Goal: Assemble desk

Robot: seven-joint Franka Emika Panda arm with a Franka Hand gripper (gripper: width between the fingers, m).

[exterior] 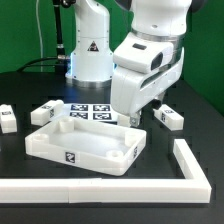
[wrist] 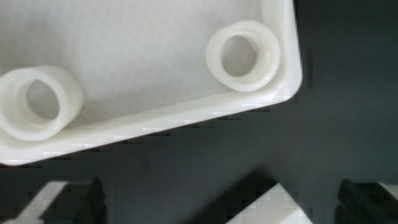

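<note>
The white desk top lies on the black table as a rimmed tray, open side up, with round corner sockets. My gripper hangs just behind its far corner on the exterior view's right. In the wrist view one end of the top fills the upper left of the picture, with two sockets. My gripper has its dark fingers wide apart and nothing in their grip. Block legs with tags lie at the left edge, behind the top and at the right.
The marker board lies behind the desk top, left of my gripper. A long white L-shaped border bar runs along the front and up the right side. The robot base stands at the back.
</note>
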